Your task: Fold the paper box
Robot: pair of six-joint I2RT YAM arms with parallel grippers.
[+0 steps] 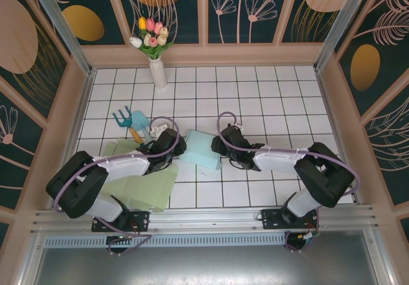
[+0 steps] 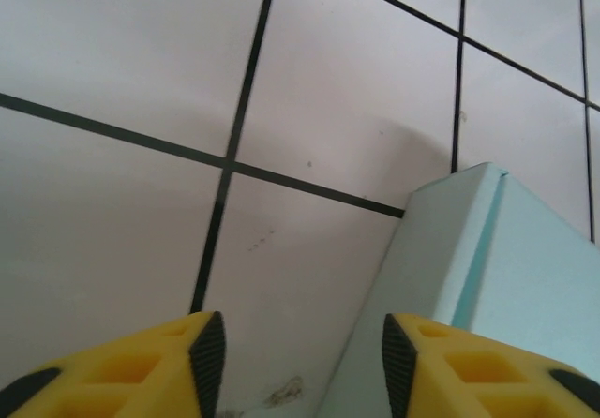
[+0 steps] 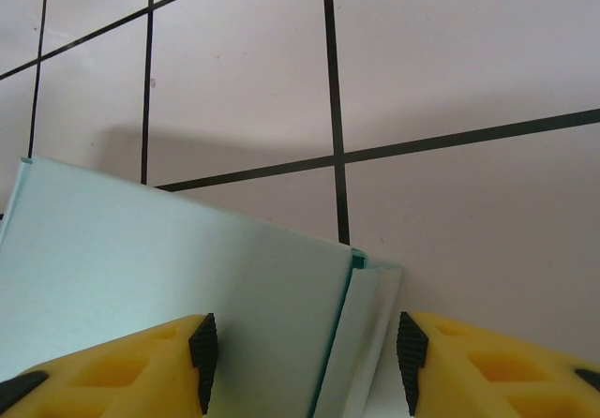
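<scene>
— How do your grippers stand?
— Your left gripper point(image 2: 305, 348) is open, a corner of the paper box point(image 2: 506, 268) by its right finger. Your right gripper point(image 3: 307, 348) gapes over a folded panel.
— And the box itself?
— Pale teal, walls up, between both grippers, toward the near edge of the table point(image 1: 255, 93).

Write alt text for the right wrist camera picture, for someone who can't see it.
A pale blue-green paper box lies close under the camera, its folded edge between the two yellow fingers of the right gripper, which stand apart at the bottom corners. Behind the box is a white tiled table with black grid lines.
</scene>
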